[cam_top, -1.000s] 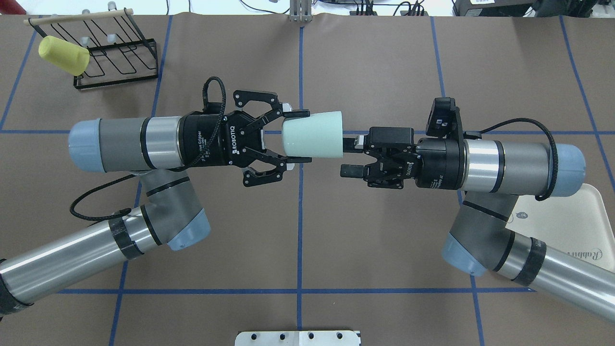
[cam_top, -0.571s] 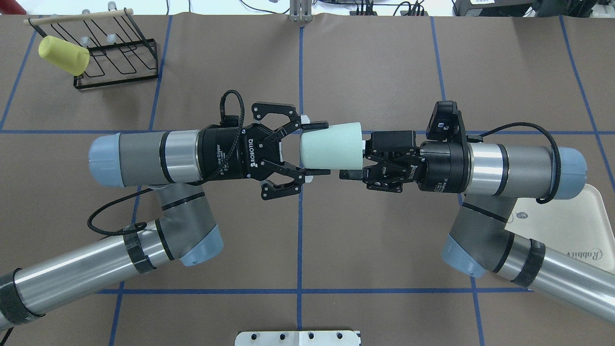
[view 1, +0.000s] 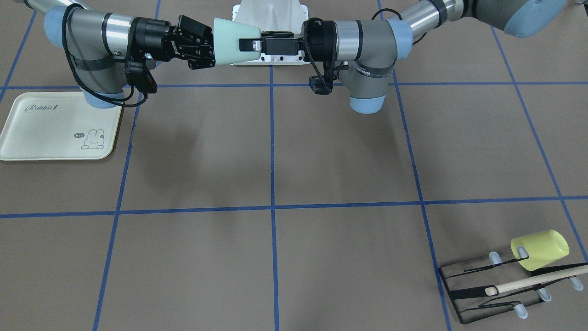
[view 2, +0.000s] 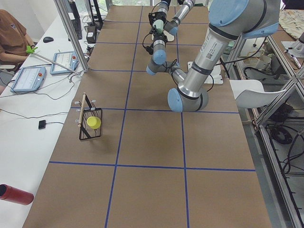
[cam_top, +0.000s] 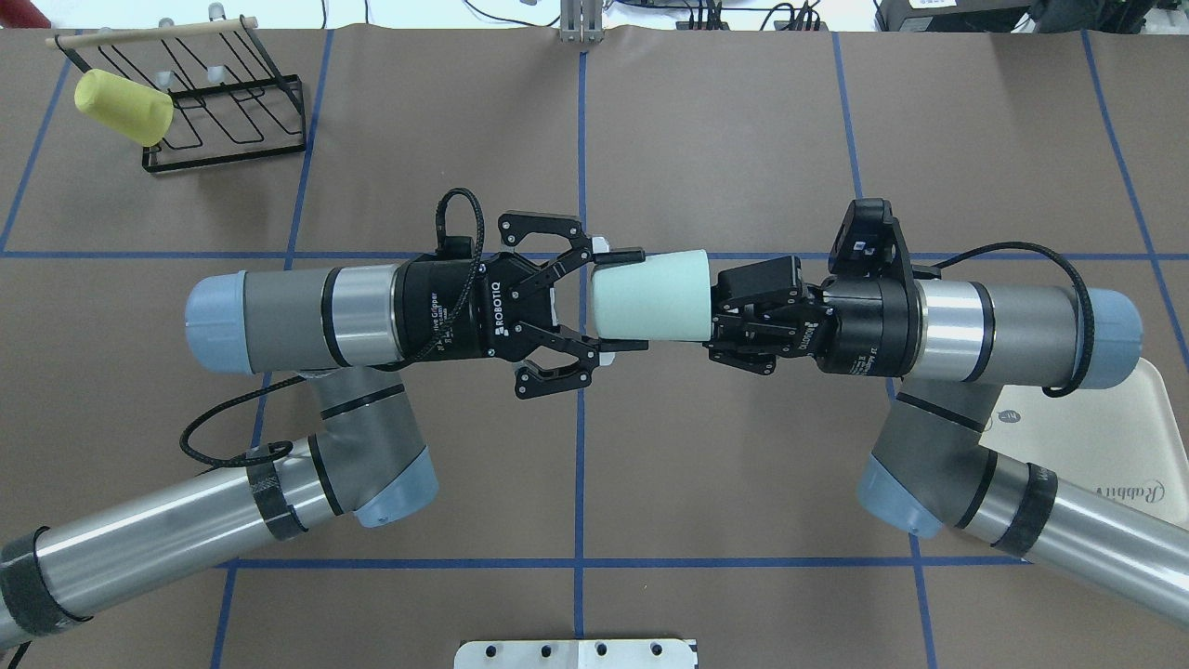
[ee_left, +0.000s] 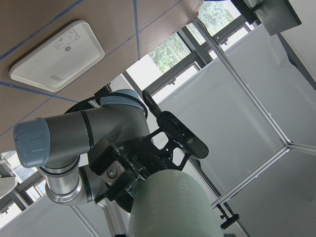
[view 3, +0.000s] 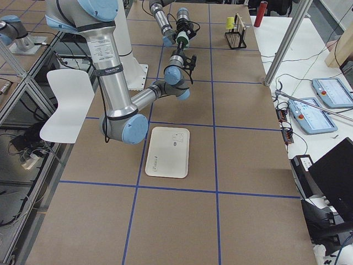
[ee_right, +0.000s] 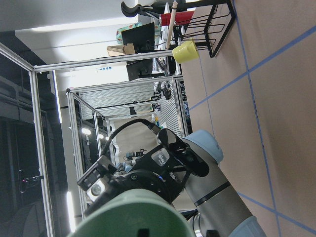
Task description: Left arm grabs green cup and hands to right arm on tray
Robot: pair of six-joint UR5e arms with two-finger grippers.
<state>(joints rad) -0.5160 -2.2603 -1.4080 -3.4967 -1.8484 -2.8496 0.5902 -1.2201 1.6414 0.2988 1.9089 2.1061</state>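
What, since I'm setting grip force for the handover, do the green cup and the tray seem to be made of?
Green cup: probably plastic with a matte finish. Its mint colour is even and opaque, with no glassy glint.
Tray: likely plastic or melamine with a smooth satin cream surface. It has a printed rabbit and script and moulded rounded corners. The look does not show which of the two it is.

1. Yellow-green cup (cam_top: 124, 107) stuck on a prong of black wire rack (cam_top: 228, 121), tilted, at far-left corner of overhead view.
2. Wooden rod (cam_top: 153, 32) lies across rack top.
3. Brown tabletop (cam_top: 743, 139) w/ blue tape grid (cam_top: 581, 446).
4. Red bottle (view 2: 14, 194) & 2 pendants (view 2: 28, 78) on white side bench.
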